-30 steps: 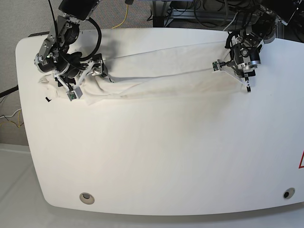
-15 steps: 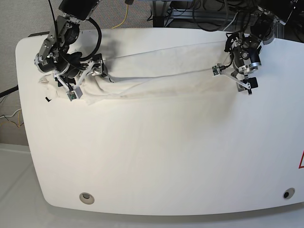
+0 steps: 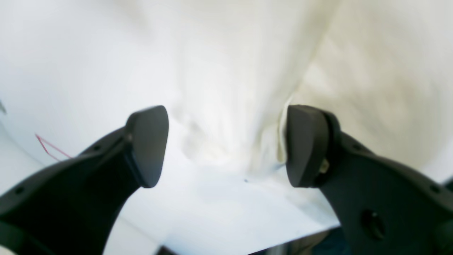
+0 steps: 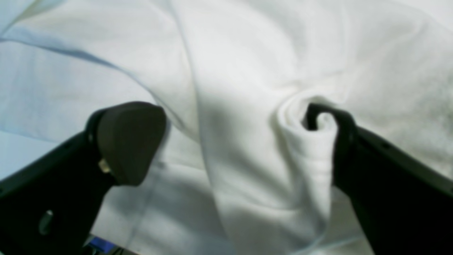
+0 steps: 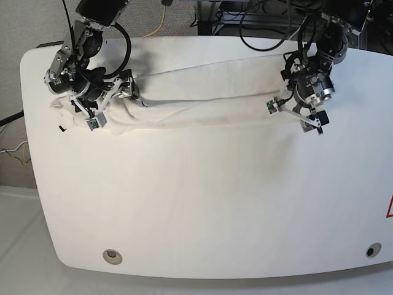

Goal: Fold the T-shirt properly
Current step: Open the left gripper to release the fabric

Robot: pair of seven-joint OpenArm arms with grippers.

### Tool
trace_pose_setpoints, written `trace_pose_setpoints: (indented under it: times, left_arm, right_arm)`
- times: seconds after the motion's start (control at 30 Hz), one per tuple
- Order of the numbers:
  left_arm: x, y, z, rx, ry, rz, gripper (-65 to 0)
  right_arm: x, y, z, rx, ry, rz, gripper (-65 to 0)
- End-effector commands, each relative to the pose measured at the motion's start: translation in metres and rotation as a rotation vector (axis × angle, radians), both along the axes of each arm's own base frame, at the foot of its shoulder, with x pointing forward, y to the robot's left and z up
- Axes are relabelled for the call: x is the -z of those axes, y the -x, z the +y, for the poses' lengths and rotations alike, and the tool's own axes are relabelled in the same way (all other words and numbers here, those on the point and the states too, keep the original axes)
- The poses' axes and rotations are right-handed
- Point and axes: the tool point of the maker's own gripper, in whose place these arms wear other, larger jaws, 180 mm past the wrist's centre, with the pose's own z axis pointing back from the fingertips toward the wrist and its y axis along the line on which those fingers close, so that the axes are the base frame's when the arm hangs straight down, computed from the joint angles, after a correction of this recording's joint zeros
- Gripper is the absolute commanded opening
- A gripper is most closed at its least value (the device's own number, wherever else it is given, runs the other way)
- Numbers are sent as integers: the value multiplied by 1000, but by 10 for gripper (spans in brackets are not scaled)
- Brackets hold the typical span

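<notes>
The white T-shirt (image 5: 202, 92) lies as a long rumpled band across the far side of the table (image 5: 202, 203), its small black tag (image 5: 61, 128) at the left end. My right gripper (image 5: 109, 107) stands open over that left end. In the right wrist view its jaws (image 4: 230, 141) straddle a raised fold of T-shirt (image 4: 247, 71), which curls over the right fingertip (image 4: 339, 134). My left gripper (image 5: 293, 117) hovers open at the shirt's right end. The left wrist view shows it (image 3: 226, 145) holding nothing, with the T-shirt (image 3: 247, 71) edge beside one fingertip (image 3: 304, 145).
Two round holes (image 5: 111, 255) (image 5: 372, 250) sit near the table's front edge, and a red mark (image 5: 389, 209) shows at its right edge. Cables, including a yellow cable (image 5: 161, 18), and equipment stand behind the far edge.
My left gripper has opened and let go of the shirt's right end, then moved left and toward the front. The released corner is still up at one fingertip. The right arm has not moved.
</notes>
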Motion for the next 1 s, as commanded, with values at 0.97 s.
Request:
trace_pose_setpoints:
  times: [0.97]
  left_arm:
    - [-29,-30,18,-557,338,-189,-176]
  right_arm:
    - [8,17,-20,-4,75,94,-6]
